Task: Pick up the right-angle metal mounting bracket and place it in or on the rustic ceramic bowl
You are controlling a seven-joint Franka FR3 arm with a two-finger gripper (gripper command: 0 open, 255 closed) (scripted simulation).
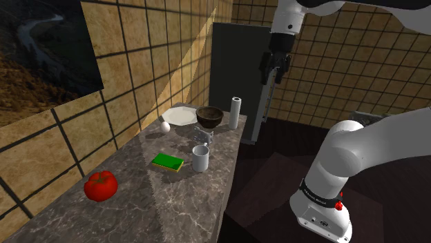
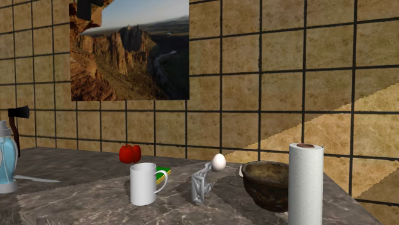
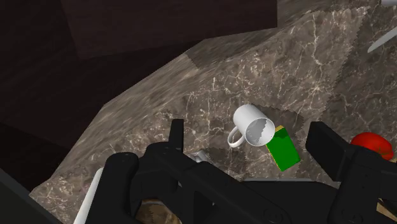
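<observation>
High in the upper right of the shoulder view, the black gripper (image 1: 271, 74) hangs from the white arm, well clear of everything on the marble counter (image 1: 138, 207). From the wrist camera its fingers (image 3: 176, 132) stand wide apart and clasp nothing; the white mug (image 3: 254, 127) shows far off in the gap between them.

The grey bracket (image 1: 201, 141) sits on the counter near the middle of the shoulder view, between the dark bowl (image 1: 209, 116) above it in frame and the mug below it. In the second exterior view it stands upright at lower centre, apart from the mug on its left and the bowl on its right, with an egg (image 2: 219, 162) just behind it.

A paper towel roll (image 1: 235, 112) stands just right of the bowl in the shoulder view, and a white plate (image 1: 179, 115) lies just left of it. A green and yellow sponge (image 1: 168, 162) lies just left of the mug, and a tomato (image 1: 101, 185) rests well apart at the lower left. A landscape picture (image 2: 131, 48) hangs on the tiled wall at the second exterior view's upper left. A pale blue bottle (image 2: 6, 163) stands at that view's left edge.
</observation>
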